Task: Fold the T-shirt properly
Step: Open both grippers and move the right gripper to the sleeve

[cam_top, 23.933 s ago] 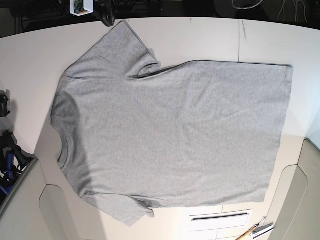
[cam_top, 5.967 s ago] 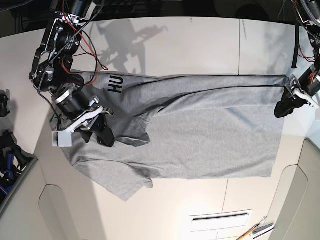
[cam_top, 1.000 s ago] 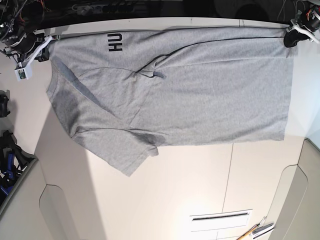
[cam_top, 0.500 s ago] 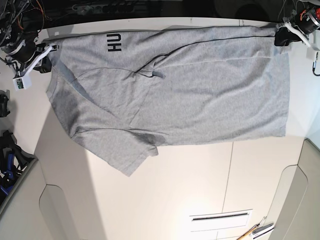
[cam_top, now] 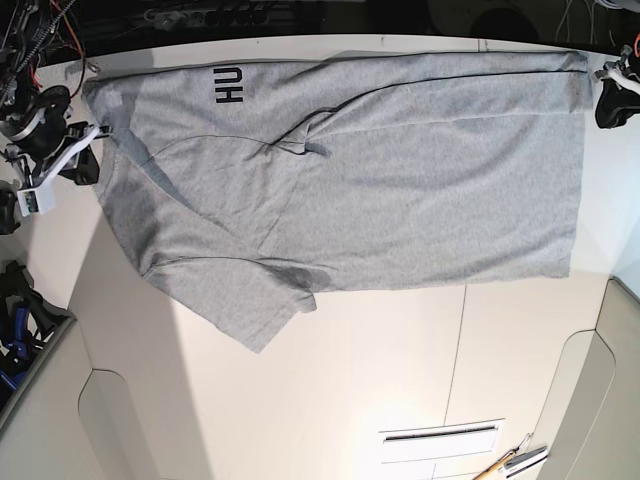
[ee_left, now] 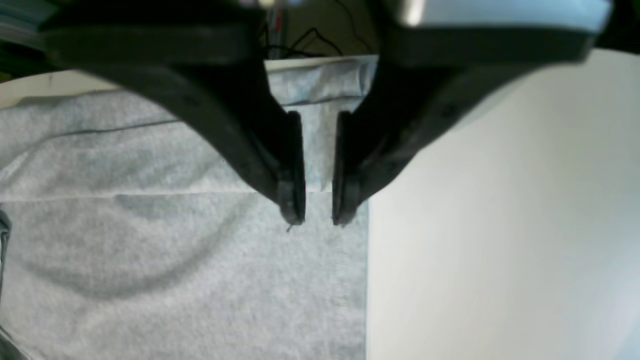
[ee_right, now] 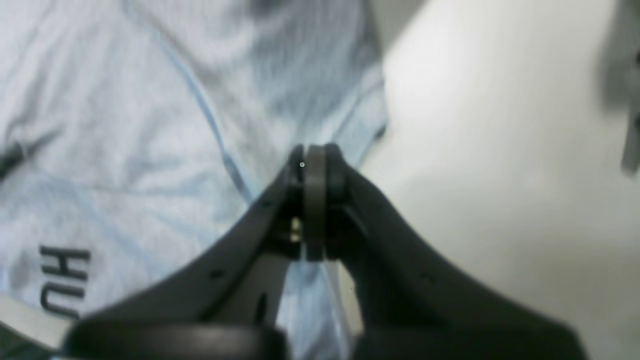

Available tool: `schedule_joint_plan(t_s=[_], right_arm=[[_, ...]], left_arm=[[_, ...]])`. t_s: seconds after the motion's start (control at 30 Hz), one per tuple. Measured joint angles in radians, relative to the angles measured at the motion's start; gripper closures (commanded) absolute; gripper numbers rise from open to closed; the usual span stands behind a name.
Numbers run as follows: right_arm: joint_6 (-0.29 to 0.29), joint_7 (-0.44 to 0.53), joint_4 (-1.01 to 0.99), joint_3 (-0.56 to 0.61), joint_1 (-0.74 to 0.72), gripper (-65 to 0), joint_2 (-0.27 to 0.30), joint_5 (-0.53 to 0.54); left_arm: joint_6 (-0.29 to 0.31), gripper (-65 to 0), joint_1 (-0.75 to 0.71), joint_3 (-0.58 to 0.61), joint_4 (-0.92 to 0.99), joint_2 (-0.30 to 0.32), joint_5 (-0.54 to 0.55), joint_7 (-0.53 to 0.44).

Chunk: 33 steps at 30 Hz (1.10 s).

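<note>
At the near edge of the worktop [cam_top: 330, 400] the surface is bare apart from a slot and some small tools [cam_top: 512, 461] at the near corner. Beyond that lies the T-shirt [cam_top: 400, 190], spread flat across the far half of the worktop, its lower sleeve [cam_top: 255, 310] pointing toward the near edge and its long fold line running along the far edge. The black letters [cam_top: 230, 85] showing at the far edge suggest the far part of the cloth has been turned over onto the body, so the printed side faces up there; that would be the first lengthwise fold of the task.

The right gripper [cam_top: 70, 155] sits at the shoulder end, just off the cloth's corner. In its wrist view the jaws look almost pressed together, with no cloth clearly caught between them, though blur makes this hard to judge. The left gripper [ee_left: 313, 220] hovers over the hem corner at the opposite end; its jaws stand slightly spread, with grey fabric visible through the gap below and nothing pinched.

Both grippers placed at the two ends of the folded edge fits a release after laying that edge down taut. The remaining sleeve and the crosswise folds appear not yet done.
</note>
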<state>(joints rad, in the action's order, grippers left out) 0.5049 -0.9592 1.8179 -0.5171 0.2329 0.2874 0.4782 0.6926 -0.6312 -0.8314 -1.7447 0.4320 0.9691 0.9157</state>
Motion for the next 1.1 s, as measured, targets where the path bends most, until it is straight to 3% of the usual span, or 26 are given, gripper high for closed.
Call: schedule_joint_plan(t_s=[0.07, 0.1, 0.3, 0.4, 0.57, 0.73, 0.8, 0.97, 1.1], right_arm=[[0.001, 0.013, 0.000, 0.000, -0.034, -27.1, 0.000, 0.002], [0.001, 0.019, 0.001, 0.000, -0.050, -29.6, 0.000, -0.002], [0.003, 0.047, 0.000, 0.000, -0.153, -31.0, 0.022, -0.058], [0.005, 0.069, -0.044, -0.001, -0.221, -32.2, 0.051, -0.071], [0.014, 0.071, -0.282, -0.003, -0.365, -32.2, 0.096, -0.060], [0.081, 0.067, -0.594, -0.001, -0.523, -34.7, 0.126, 0.081], [0.078, 0.069, -0.713, 0.005, -0.567, -35.6, 0.126, 0.105], [0.079, 0.105, -0.929, 0.093, -0.622, -35.6, 0.127, 0.053], [0.079, 0.164, -0.961, 0.201, -0.636, -35.6, 0.129, 0.019]], left_arm=[[0.000, -13.6, 0.003, 0.001, 0.000, 0.000, 0.003, -0.001], [0.000, -13.6, 0.004, 0.001, 0.000, 0.000, 0.011, -0.001], [0.000, -14.3, 0.003, 0.001, 0.000, 0.000, 0.021, -0.001], [0.000, -20.3, 0.003, 0.001, 0.000, 0.000, 0.023, 0.000], [0.000, -21.6, 0.003, 0.001, 0.000, 0.000, 0.023, -0.011], [0.000, -21.6, 0.003, 0.001, 0.000, 0.000, 0.024, -0.026], [0.000, -21.6, 0.004, 0.001, 0.000, 0.000, 0.025, -0.026], [0.000, -21.6, 0.005, 0.001, 0.000, 0.000, 0.027, -0.026], [0.000, -21.6, 0.006, 0.001, 0.000, 0.000, 0.027, -0.027]])
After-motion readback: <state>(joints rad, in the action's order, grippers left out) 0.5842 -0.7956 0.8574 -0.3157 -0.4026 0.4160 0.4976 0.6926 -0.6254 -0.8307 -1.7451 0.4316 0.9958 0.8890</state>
